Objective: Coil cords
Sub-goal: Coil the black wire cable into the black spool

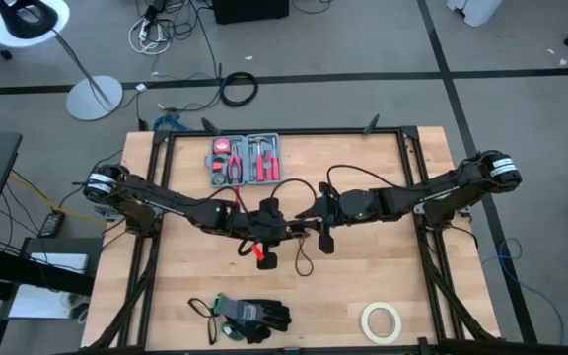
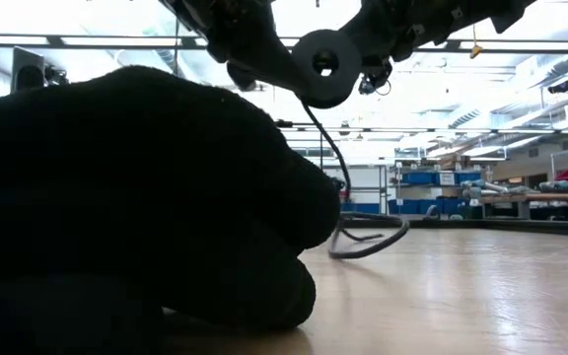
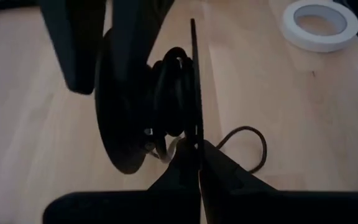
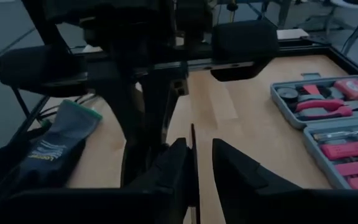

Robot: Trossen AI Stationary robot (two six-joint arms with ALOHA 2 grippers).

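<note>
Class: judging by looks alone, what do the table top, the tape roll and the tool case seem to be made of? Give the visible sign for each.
Table top: pale wood, probably sealed; it shows grain lines and a soft sheen.
Tape roll: likely paper masking tape; matte cream ring, hollow centre.
Tool case: probably moulded grey plastic; shaped recesses hold red-handled tools.

Bare table (image 1: 383, 266) lies between the tape roll (image 1: 382, 320) and gloves (image 1: 254, 316).
</note>
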